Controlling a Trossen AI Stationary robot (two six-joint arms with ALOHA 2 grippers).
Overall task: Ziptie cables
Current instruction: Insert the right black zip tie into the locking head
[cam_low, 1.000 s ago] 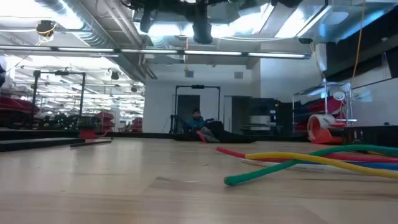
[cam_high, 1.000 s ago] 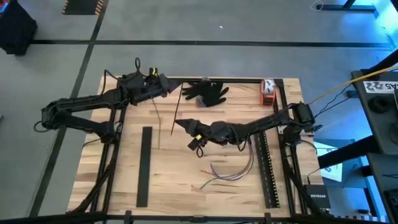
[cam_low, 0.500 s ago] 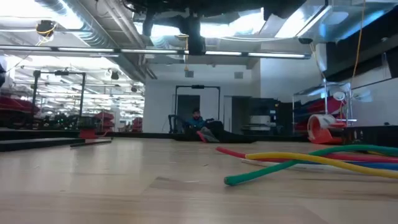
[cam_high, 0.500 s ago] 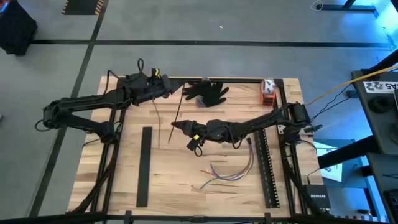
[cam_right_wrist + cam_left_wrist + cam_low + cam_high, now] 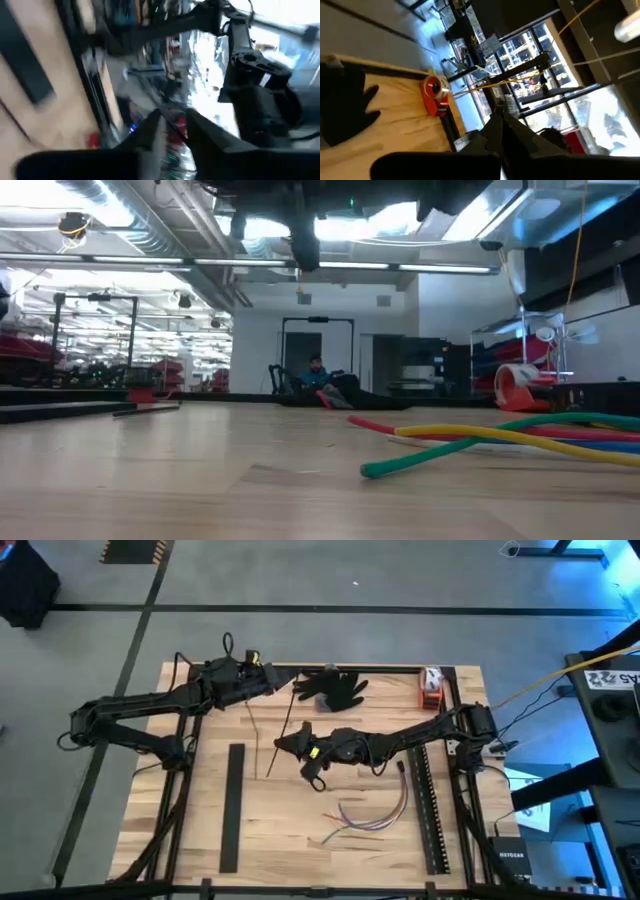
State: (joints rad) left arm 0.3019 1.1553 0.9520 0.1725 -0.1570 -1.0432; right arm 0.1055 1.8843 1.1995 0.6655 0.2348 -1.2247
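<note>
Several cables (image 5: 368, 817) lie loose on the table (image 5: 200, 850) toward its front edge. My right gripper (image 5: 281, 743) hangs mid-table and my left gripper (image 5: 272, 676) by the far edge; I cannot tell either's finger state.

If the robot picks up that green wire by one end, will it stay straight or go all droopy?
Probably droopy: the thin green wire already lies curved across the wooden table. It looks light. Being round, it might roll if pushed.

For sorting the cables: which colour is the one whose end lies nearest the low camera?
Green cable; it shows best in the low view, with a yellow one crossing it.
</note>
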